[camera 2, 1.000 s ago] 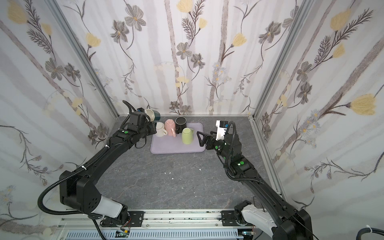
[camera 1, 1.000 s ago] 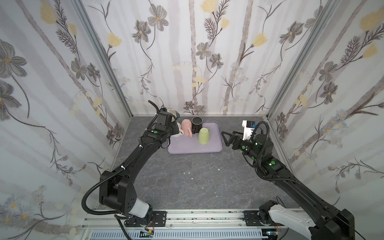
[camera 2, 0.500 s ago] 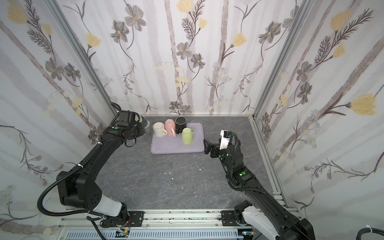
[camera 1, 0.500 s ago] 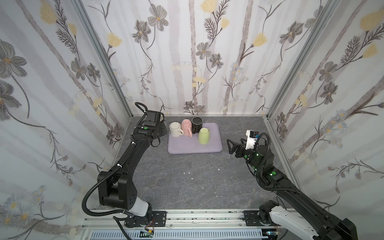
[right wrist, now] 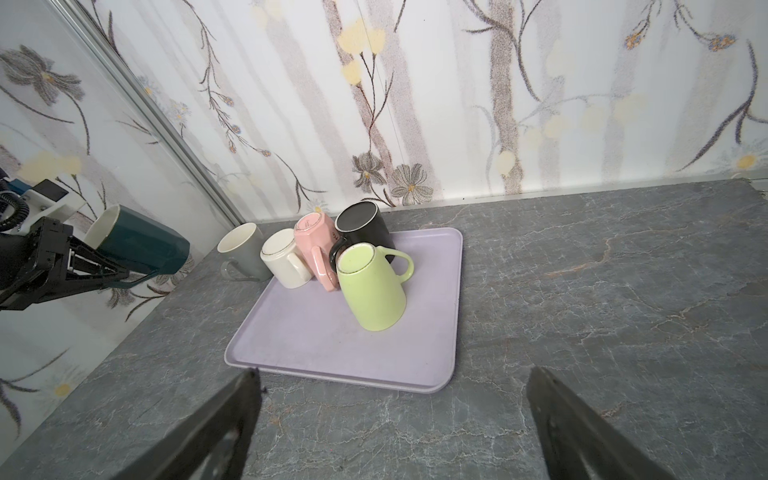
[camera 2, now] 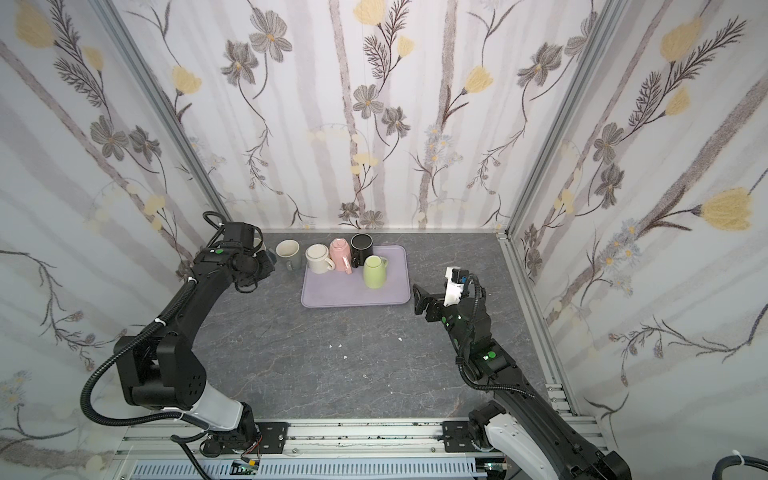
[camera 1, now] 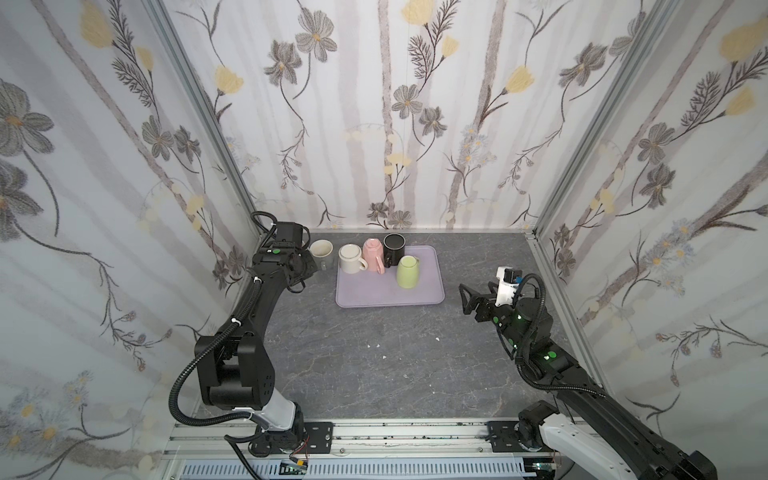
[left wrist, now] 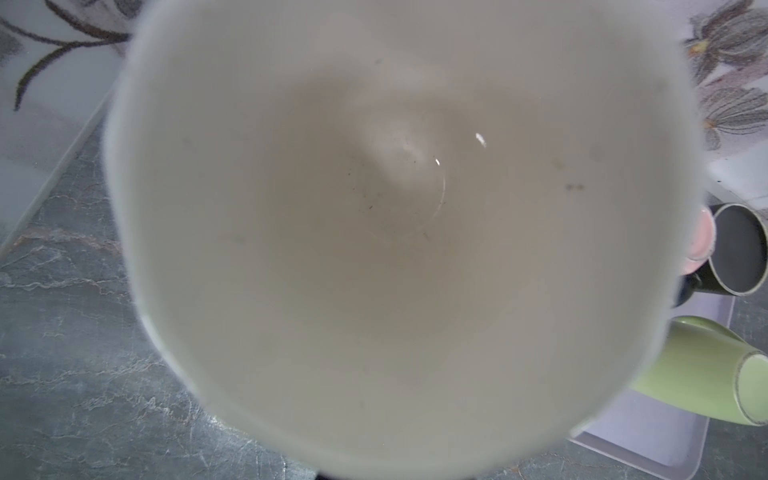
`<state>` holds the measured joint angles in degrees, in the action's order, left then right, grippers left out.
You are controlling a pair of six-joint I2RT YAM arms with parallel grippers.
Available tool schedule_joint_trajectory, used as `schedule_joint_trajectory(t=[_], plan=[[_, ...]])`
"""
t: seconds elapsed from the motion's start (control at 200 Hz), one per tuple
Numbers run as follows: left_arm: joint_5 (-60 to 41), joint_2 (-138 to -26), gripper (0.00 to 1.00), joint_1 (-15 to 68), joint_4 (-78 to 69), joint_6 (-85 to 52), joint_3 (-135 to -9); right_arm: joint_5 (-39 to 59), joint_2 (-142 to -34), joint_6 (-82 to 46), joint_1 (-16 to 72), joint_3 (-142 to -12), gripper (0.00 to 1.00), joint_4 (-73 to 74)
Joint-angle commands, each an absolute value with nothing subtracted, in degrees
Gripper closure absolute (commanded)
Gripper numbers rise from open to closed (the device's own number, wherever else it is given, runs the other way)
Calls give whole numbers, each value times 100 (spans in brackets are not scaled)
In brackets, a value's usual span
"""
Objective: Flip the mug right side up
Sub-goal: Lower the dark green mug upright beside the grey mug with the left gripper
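The grey bench [camera 1: 374, 365] is carrying a lavender tray [camera 1: 390, 295]. Left of the tray, the left gripper [right wrist: 129, 272] is pinching the teal mug [right wrist: 141, 249] by its handle between its fingers, holding it sideways in the air. The right gripper [camera 1: 464, 297] is hovering with fingers spread.

1. Teal mug [right wrist: 141, 249]: dark teal outside, cream inside.
2. Grey mug [camera 1: 323, 254]: grey outside, cream inside.
3. Cream mug [camera 1: 351, 258], pink mug [camera 1: 372, 253], black mug [camera 1: 394, 247] and pale green mug [camera 1: 407, 272]: each plain.
4. Tray [camera 1: 386, 293]: lavender.
5. Tabletop [camera 1: 374, 365]: dark grey with pale marble veining.
6. Walls [camera 1: 395, 104]: white, with grey stripes and grey and yellow flowers.
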<state>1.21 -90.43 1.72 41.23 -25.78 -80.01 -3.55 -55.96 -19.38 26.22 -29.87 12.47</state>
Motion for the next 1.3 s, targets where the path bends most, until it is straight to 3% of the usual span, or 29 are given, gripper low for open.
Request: schedule_joint_trajectory(t=[0.0,0.45,1.294], plan=[[88,-9141,100,35,3942,-2539,-8071,-387,-5572,-1881,2602,-2975,0,1302],[-187,-9760,100,-307,4065,-2540,-8288,-422,-5357,-1887,2459,-2870,0,1270],[199,-12056,100,-360,4916,-2145,-10796,-325,-5462,-1982,2256,-2815,0,1192]])
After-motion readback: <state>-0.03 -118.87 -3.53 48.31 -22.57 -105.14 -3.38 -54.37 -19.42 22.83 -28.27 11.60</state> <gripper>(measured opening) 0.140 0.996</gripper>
